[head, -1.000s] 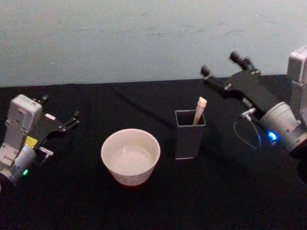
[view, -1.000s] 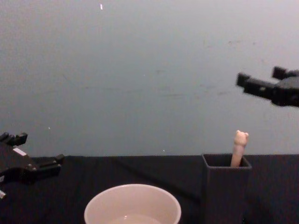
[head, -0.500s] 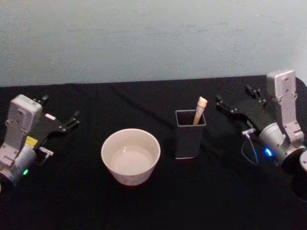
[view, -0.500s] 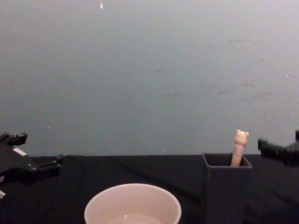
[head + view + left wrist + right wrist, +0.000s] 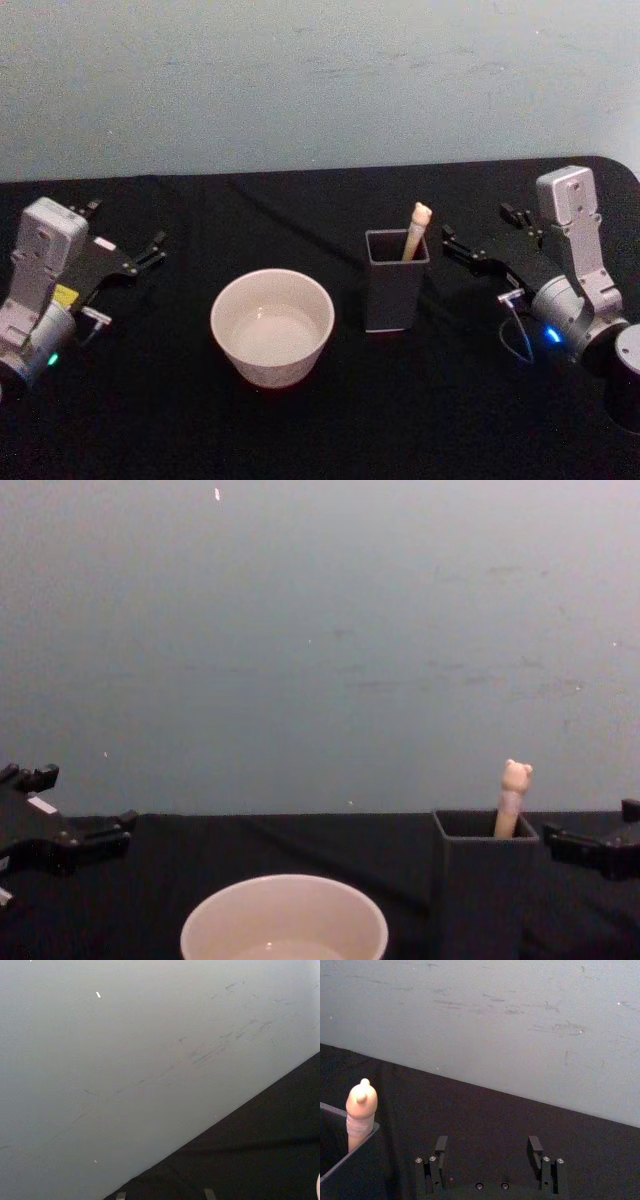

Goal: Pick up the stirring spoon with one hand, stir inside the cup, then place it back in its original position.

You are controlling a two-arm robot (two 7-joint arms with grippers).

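I am looking down at a black cloth tabletop point(image 5: 330, 440) set against a pale blue-grey wall point(image 5: 300, 80). My right pincer point(image 5: 484, 238), black with two short fingers on a silver wrist, hangs low over the tabletop. Its fingers stand apart with nothing between them; in the right wrist view both black fingers point(image 5: 440, 1149) point toward the wall with clear cloth showing between.

Just beside the right pincer, toward the robot's left, stands a dark grey square holder point(image 5: 396, 279). The slim stirring spoon with a beige, bear-topped handle point(image 5: 415, 231) stands in it, leaning against the holder's far rim so that only the handle top sticks out above the opening. I judge it is stored upright like this so the handle can be pinched from the side or from above. Its bowl is hidden inside the holder.

Beyond the holder, farther from the right pincer, sits the wide cream-white round cup point(image 5: 272, 326), open side up, near the holder but not touching it, which I judge keeps the carry short.

The right forearm lies nearly level, reaching toward the holder from the side. The left pincer point(image 5: 126, 244) is parked well apart on the far side of the cup, fingers spread and empty. I judge the spoon has already been used and put back.
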